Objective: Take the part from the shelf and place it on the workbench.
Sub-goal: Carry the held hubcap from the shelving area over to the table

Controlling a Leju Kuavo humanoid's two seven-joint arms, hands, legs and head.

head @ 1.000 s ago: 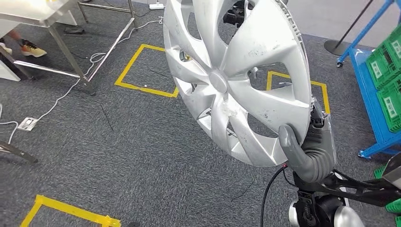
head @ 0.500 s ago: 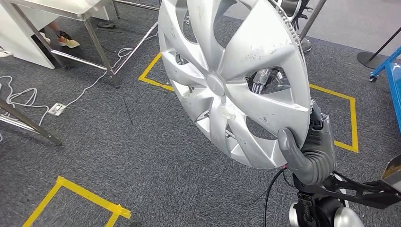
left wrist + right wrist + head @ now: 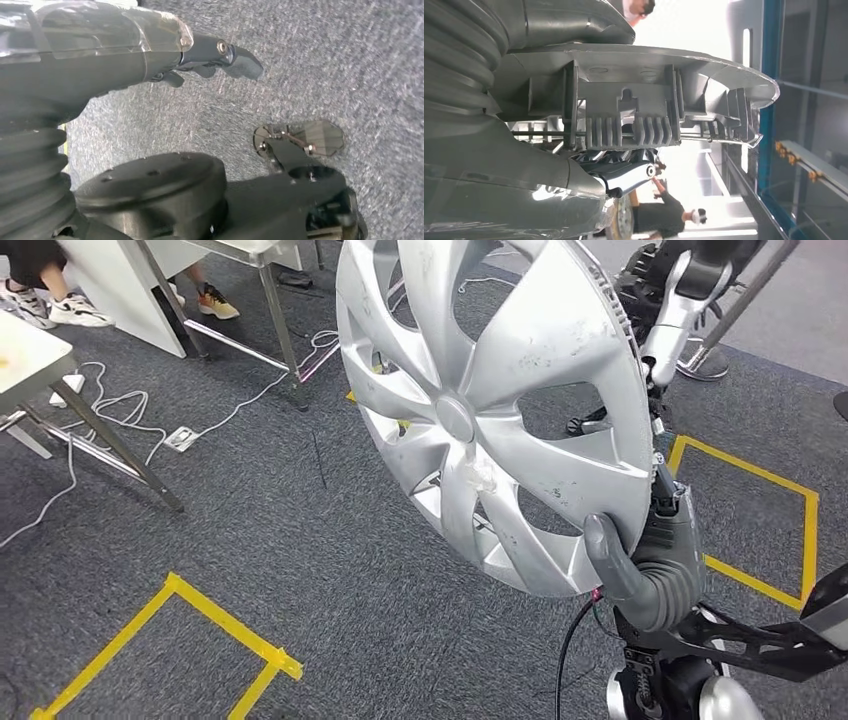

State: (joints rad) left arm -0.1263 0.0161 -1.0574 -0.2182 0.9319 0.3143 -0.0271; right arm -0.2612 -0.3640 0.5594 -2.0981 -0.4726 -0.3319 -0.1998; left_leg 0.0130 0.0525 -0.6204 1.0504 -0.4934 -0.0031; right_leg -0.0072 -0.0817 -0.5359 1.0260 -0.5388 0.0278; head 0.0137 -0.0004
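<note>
Low at the right of the head view, the right hand [image 3: 650,565] rises from below with its ribbed wrist cover upright, gripping the hubcap [image 3: 490,410] by its lower rim. Its thick grey thumb lies across the silver front face near the edge, while the rest of the hand sits behind the rim. The hubcap stands nearly on edge, tilted, high above the grey carpet [image 3: 300,570], its spokes and centre cap turned toward the camera. From the right wrist view, the hubcap [image 3: 649,85] shows its ribbed back and clips, pressed just against the hand [image 3: 499,150], with the darker fingers tucked under the rim. By the left wrist view, the left hand [image 3: 150,55] hangs over the carpet, its dark fingers [image 3: 235,55] slightly curled and holding nothing. Yellow tape [image 3: 200,610] marks squares on the carpet, and a table leg [image 3: 120,455] stands at the left.
</note>
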